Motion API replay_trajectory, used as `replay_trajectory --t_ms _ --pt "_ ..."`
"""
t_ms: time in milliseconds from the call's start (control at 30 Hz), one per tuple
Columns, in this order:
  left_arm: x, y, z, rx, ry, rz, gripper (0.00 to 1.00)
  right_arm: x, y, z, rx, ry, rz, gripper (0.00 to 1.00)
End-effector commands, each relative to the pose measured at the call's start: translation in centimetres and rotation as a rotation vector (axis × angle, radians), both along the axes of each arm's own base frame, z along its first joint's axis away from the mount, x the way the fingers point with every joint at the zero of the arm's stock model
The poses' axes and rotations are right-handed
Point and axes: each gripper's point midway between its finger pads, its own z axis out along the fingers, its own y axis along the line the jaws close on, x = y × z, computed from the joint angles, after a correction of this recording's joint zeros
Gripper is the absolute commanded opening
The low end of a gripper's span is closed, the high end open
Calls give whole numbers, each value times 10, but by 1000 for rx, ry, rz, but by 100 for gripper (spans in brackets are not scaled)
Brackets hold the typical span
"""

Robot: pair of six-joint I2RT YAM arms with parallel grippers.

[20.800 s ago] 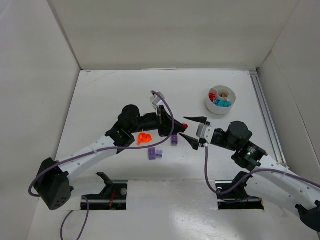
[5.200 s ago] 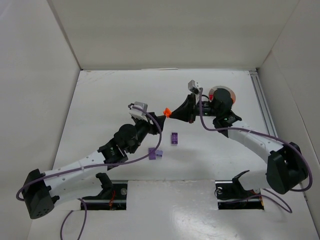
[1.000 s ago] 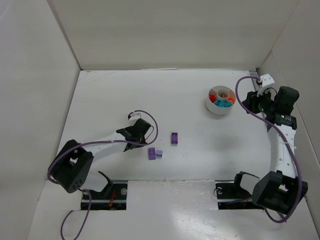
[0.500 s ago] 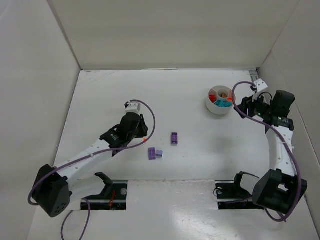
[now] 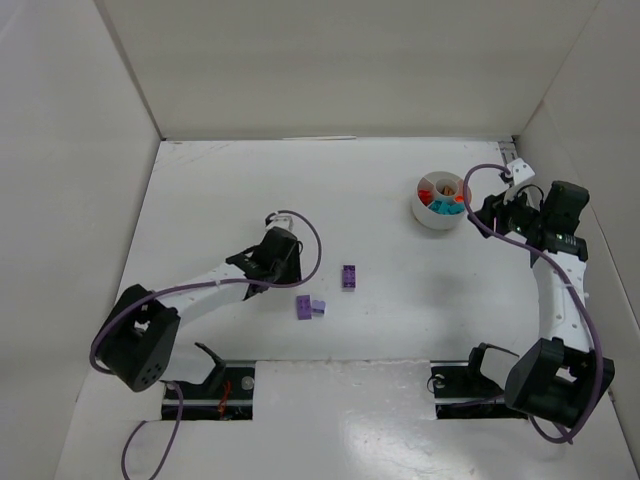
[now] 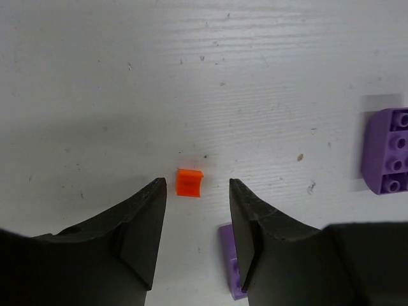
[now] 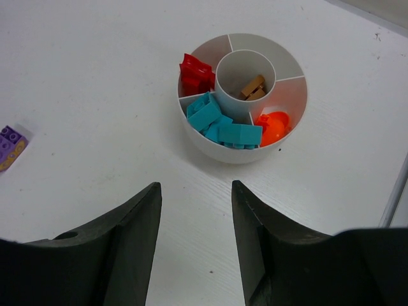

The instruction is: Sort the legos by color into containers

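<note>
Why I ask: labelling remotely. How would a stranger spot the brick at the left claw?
On the white table, find the left claw. Just ahead of its open fingertips lies a tiny brick. It is the only orange one there; the purple bricks nearby are bigger.

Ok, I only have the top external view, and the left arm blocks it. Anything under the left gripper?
Observer: Yes. A small orange lego lies on the table, lined up with the gap between the fingers of the open left gripper.
Operator: Which wedge of the dish is free?
Observer: The far one in the right wrist view. The others hold red legos, teal legos and an orange piece; a tan piece sits in the hub.
Operator: Right gripper carrying anything?
Observer: No, it is open and empty, short of the dish.
</note>
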Motion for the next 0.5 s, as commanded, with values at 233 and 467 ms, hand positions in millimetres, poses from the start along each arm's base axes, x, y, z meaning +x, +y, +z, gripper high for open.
replay_trajectory --t_ms 233,467 --pt "12 -4 -17 103 16 37 28 2 2 1 -15 -6 17 53" --pt "12 -4 -19 100 28 51 13 2 2 1 -15 -6 17 53"
